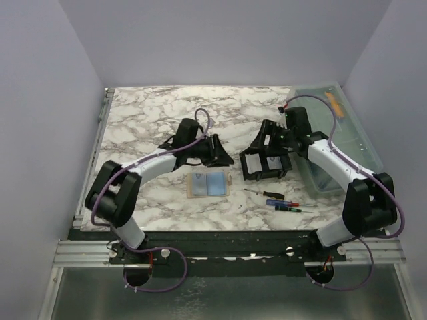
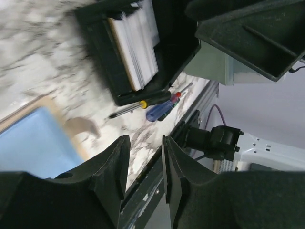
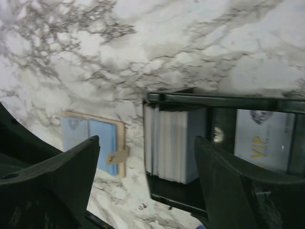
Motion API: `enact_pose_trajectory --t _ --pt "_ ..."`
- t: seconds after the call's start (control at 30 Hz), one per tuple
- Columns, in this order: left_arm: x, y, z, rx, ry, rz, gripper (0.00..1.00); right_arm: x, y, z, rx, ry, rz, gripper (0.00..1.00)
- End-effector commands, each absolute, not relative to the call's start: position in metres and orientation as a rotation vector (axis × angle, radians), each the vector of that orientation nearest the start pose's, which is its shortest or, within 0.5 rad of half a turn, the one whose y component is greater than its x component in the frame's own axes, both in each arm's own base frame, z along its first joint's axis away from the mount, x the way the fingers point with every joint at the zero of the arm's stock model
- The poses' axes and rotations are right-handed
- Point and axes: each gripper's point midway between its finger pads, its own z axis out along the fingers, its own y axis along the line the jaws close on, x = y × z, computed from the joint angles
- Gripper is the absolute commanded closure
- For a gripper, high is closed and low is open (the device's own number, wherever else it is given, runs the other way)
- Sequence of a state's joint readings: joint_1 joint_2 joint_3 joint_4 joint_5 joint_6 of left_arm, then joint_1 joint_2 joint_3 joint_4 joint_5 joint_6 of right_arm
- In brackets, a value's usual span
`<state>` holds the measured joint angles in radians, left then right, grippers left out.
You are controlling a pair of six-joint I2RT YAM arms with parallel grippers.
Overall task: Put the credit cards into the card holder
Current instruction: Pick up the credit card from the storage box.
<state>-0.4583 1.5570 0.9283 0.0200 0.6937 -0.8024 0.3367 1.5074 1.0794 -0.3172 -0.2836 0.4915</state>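
The left tool [image 2: 144, 143] hangs well above the worktop [image 1: 153, 113], its fingers a narrow way apart with nothing between them. The right tool [image 3: 147, 140] stands spread wide over the card holder [image 3: 214, 101], and as far as I can see it is clamped on nothing.

An open tan wallet with a blue inside lies flat near the middle of the worktop. It is to the near left of the holder and apart from it.

The trouble I expect is with the pick. Cards lying flat give the fingers no edge, so the left tool may skid them. The two tools hang near each other, so a reach towards the holder could bring them together or knock it askew. One compartment is packed with a stack of white cards [image 3: 169, 143], so a card pushed in there may jam or stand proud.

I count two tools and one open wallet. There is one holder, with one VIP card [image 3: 262, 138] in its other compartment. Three screwdrivers [image 1: 280, 202] lie near the holder, and one translucent bin [image 1: 347, 140] stands far right.
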Motion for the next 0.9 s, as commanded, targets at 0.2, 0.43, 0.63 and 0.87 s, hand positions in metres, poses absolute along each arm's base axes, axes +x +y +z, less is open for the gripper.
enact_pose_trajectory --t 0.2,0.43,0.63,0.87 --pt "0.322 -0.368 0.127 -0.013 2.396 -1.484 0.61 0.327 0.172 0.079 0.054 2.581 0.821 0.1" --pt "0.329 -0.361 0.083 -0.11 2.475 -1.366 0.65 0.327 0.18 0.062 0.041 2.593 0.885 0.09" --pt "0.331 -0.362 0.052 -0.119 2.534 -1.317 0.69 0.326 0.188 0.057 0.031 2.599 0.952 0.09" --pt "0.33 -0.367 0.043 -0.11 2.554 -1.32 0.69 0.325 0.198 0.073 0.017 2.553 1.051 0.16"
